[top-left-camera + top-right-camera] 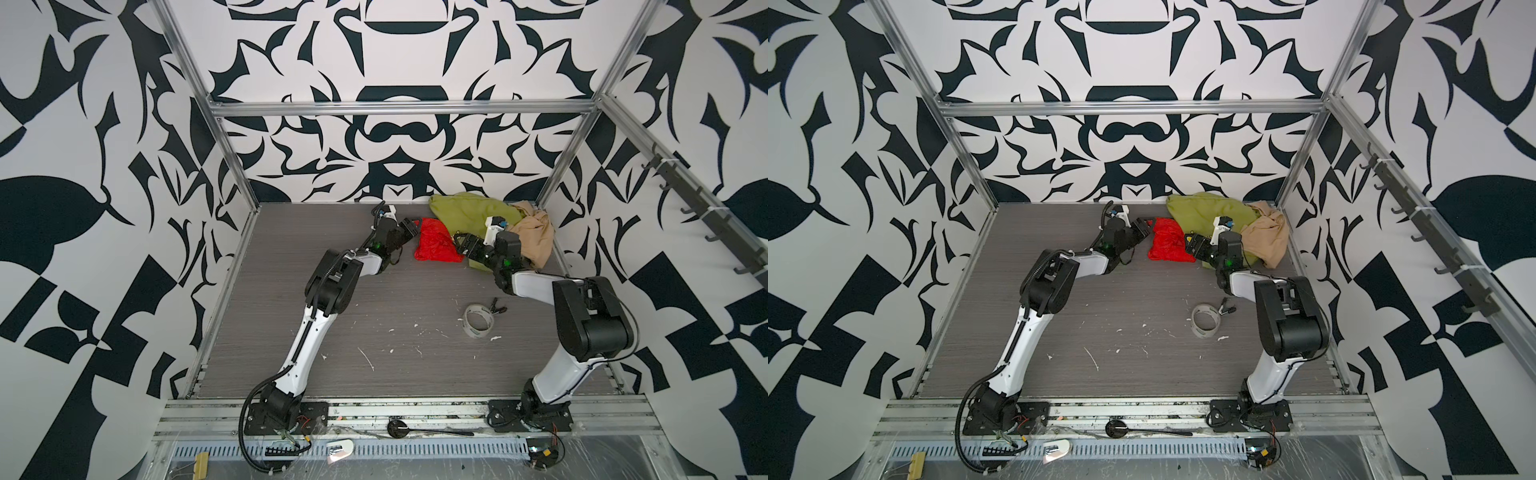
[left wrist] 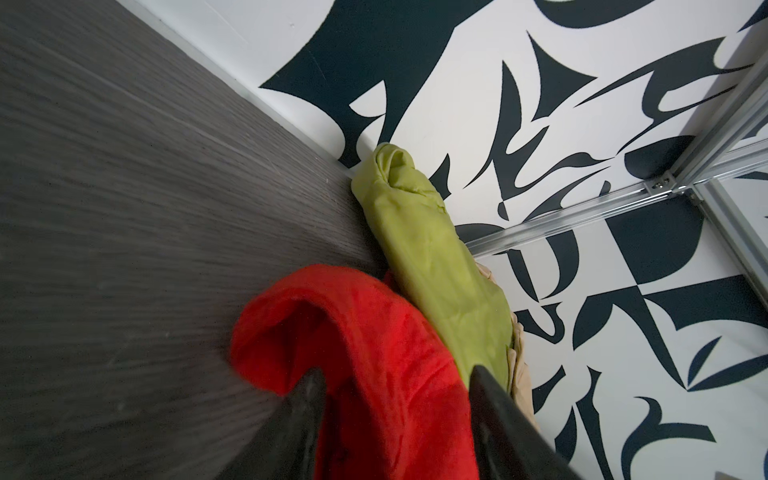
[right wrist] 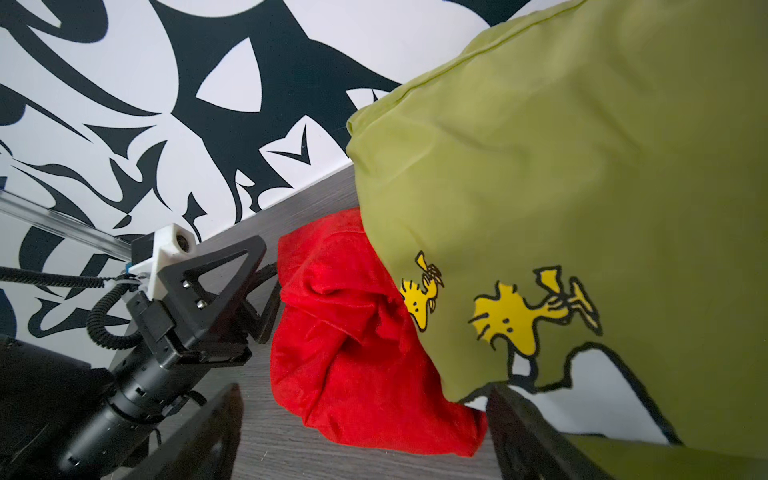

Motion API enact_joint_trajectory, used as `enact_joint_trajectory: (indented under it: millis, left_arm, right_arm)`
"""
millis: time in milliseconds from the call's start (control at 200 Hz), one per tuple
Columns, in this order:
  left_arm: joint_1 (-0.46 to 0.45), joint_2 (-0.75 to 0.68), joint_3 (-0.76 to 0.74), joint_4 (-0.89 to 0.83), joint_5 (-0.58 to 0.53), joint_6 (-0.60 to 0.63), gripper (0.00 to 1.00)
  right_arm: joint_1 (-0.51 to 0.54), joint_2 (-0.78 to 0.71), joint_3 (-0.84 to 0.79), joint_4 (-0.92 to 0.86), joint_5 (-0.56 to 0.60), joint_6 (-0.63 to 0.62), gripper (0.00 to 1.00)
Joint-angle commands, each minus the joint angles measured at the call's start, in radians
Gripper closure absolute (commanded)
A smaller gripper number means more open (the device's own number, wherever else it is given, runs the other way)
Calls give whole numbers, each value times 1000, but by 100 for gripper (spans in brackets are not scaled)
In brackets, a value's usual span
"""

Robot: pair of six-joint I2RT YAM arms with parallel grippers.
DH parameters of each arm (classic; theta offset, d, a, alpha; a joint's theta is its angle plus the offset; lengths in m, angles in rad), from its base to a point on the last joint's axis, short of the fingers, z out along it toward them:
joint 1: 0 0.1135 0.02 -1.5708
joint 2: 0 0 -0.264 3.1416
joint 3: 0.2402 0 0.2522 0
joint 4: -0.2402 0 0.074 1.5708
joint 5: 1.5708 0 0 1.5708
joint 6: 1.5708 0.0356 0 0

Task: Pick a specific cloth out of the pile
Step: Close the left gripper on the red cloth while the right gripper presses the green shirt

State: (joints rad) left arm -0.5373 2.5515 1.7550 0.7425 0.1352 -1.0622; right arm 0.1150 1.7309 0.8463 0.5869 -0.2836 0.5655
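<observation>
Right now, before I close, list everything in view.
table: 1, grey woodgrain, under everything
green shirt: 1, olive with yellow birds, back right corner
red cloth: 1, bright red, left of the green shirt, partly under it
beige garment: 1, tan, right of the green shirt
tape roll: 1, clear-grey, nearer the front, right of centre
clip: 1, black, beside the tape roll
left gripper: 1, black, fingers apart around the red cloth's edge
right gripper: 1, black, fingers open, at the cloth's right side

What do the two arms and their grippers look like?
Both arms match: the left arm and right arm have white link shells, black joints, a green wrist light and black cables. The left gripper and right gripper are black, with triangular cut-out fingers.
</observation>
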Motion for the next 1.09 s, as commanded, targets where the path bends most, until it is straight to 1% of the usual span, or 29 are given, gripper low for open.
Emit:
enact_joint_trajectory:
  millis: [0,295,390,570,890,995,1090]
  left_arm:
    - [-1,40,39,1,1,-27,44]
    - [-1,71,57,4,4,-39,51]
    - [-1,81,64,13,12,-48,57]
    - [3,89,62,33,36,-56,67]
    - [6,72,46,57,48,-57,73]
    - [3,62,46,52,50,-47,74]
    - [4,48,37,52,52,-22,78]
  right_arm:
    - [8,-22,34,20,-11,8,6]
    - [9,-32,28,6,-9,2,3]
    - [12,-28,30,1,-6,-7,1]
    - [15,-1,32,13,-6,2,1]
    - [20,30,30,23,-9,6,1]
    - [21,32,30,25,-11,5,1]
    - [22,35,30,24,-11,7,1]
